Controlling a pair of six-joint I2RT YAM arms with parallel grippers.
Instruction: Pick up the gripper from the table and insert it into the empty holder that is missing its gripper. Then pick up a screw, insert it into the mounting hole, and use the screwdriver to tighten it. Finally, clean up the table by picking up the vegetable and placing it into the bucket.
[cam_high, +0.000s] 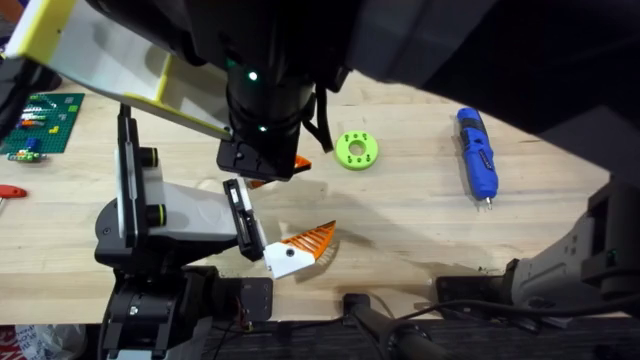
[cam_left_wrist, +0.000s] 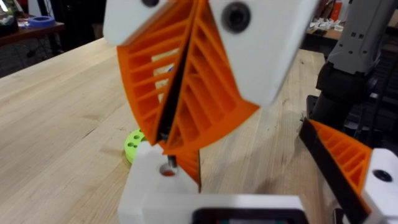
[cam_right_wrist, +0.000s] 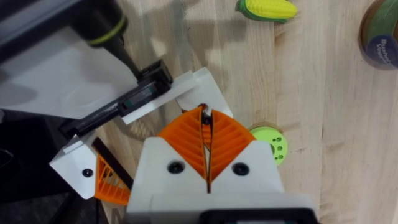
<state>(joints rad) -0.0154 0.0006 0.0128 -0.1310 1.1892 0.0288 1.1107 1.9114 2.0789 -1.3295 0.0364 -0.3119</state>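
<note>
While no readable writing is seen on the blue screwdriver (cam_high: 477, 153), it is found lying on the table (cam_high: 400, 215) toward the right, beside the green disc (cam_high: 356, 149), metal bit toward the arms' bases. The right gripper (cam_right_wrist: 206, 118) is raised under the overhead camera and pointed down, its orange pads (cam_right_wrist: 186, 140) pinched on a small screw (cam_right_wrist: 204, 116) over the white holder's (cam_right_wrist: 200, 87) hole. The left gripper (cam_left_wrist: 249, 186) is held low; whether it grips cannot be told.
</note>
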